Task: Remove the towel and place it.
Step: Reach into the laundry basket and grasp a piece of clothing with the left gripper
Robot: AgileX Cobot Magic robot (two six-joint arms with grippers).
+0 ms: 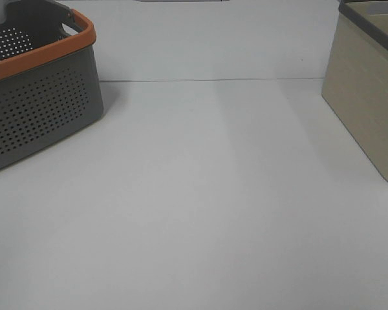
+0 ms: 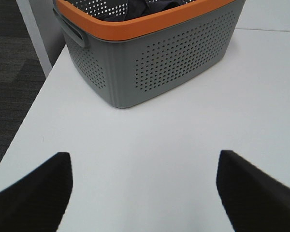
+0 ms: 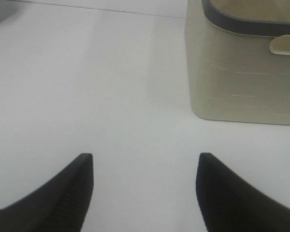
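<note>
The left gripper (image 2: 142, 162) (open and empty, like the right gripper (image 3: 145, 159)) should clear the rim of the basket (image 2: 183, 63) at the table's far-left corner before pinching the towel (image 2: 145, 9).

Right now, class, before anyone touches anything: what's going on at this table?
Nothing is being handled yet. The dark towel lies inside the grey basket with the orange rim, on the left of the table. A beige bin stands on the right. The left gripper faces the basket, open and empty. The right gripper, also open and empty, faces the bin. Neither touches anything.
</note>
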